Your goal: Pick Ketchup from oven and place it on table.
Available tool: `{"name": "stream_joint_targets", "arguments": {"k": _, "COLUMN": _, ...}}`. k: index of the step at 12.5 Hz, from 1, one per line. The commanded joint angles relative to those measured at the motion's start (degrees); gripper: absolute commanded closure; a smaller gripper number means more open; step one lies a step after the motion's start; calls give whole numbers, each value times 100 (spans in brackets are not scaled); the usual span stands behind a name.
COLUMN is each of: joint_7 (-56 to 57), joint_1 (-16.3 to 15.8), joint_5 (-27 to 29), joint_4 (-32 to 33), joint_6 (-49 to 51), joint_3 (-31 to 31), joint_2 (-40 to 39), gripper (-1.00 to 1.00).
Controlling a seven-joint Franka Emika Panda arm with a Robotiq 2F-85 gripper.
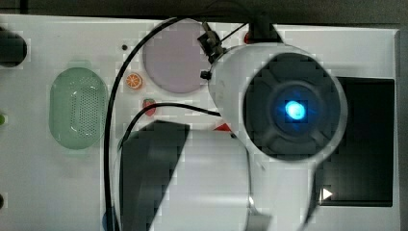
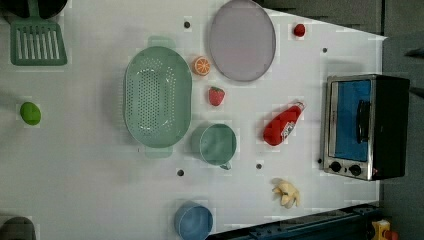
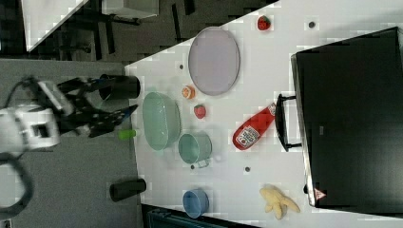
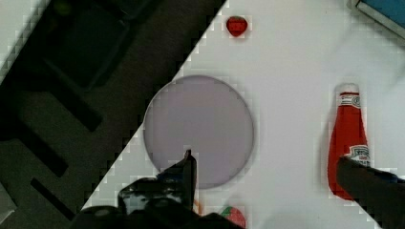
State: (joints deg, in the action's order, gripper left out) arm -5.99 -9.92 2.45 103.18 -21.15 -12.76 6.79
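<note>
Left view: the ketchup bottle (image 2: pixel 283 125) lies on its side on the white table (image 2: pixel 90 190), just outside the oven (image 2: pixel 367 126), at about nine o'clock from the closed blue glass door, its white cap pointing toward one o'clock. It already rests on the tabletop, so I judge the placing done and the step in hand to be pulling away cleanly.

In the wrist view the gripper (image 4: pixel 274 179) has its fingers spread wide with nothing between them; one dark fingertip (image 4: pixel 188 164) overlaps the purple plate (image 4: pixel 198 129), the other sits near the bottle's base. In the right view the gripper is out of frame, high over the table.

To finish well, lift straight away from the bottle without brushing it: it is round-bodied and would likely roll.

The bottle is glossy red plastic, tapering to the cap, with a white label. The oven is a box with a black top, silver frame, bar handle and black knobs. The table is flat, matte and dotted with small dark holes. The plate is a smooth, pale disc.
</note>
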Motion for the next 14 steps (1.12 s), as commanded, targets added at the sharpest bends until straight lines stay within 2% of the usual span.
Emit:
{"name": "stream_joint_targets", "arguments": {"k": 1, "joint_7": -446, "joint_1": 78, "joint_5": -332, "joint_4": -306, "joint_6": 1505, "joint_3": 51, "joint_2": -274, "gripper": -100}}
{"name": "stream_joint_targets", "arguments": {"k": 4, "joint_7": -445, "joint_1": 79, "joint_5": -335, "joint_4": -561, "joint_6": 1976, "joint_3": 45, "joint_2": -270, "gripper": -100}}
{"name": "stream_joint_targets", "arguments": {"k": 14, "joint_7": -446, "joint_1": 79, "joint_5": -334, "joint_4": -521, "joint_6": 1977, "joint_3": 45, "joint_2": -377, "gripper": -100}}
